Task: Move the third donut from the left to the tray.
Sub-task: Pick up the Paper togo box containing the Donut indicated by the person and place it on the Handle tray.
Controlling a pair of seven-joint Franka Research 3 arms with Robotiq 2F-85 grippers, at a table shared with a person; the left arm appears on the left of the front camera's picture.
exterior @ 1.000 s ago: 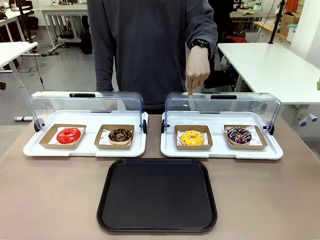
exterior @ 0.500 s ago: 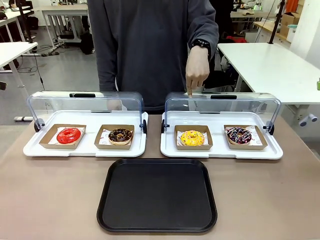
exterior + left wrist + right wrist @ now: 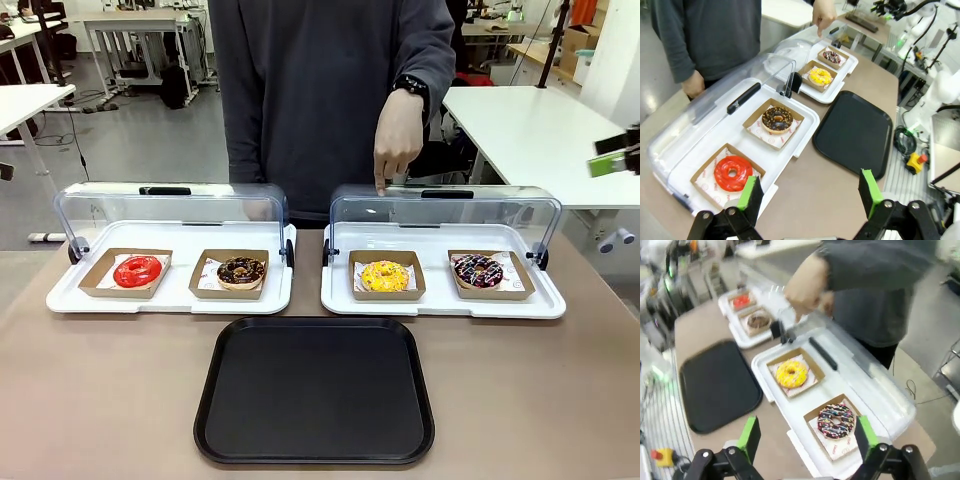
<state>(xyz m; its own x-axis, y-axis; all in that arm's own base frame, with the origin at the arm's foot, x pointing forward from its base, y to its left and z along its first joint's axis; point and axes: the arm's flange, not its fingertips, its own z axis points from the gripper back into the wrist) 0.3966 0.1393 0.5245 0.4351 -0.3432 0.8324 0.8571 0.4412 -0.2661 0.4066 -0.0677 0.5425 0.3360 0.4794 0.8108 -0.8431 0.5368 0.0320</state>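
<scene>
Yellow donut (image 3: 384, 275) sits untouched, centre-right of frame; black tray (image 3: 314, 440) is bare; left gripper (image 3: 810, 186) and right gripper (image 3: 806, 431) have jaws apart.

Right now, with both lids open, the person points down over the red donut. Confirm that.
Not quite. The front view shows the person's hand pointing down over the yellow donut, not the red donut, which lies in the other case. The lids are open, as you say.
</scene>
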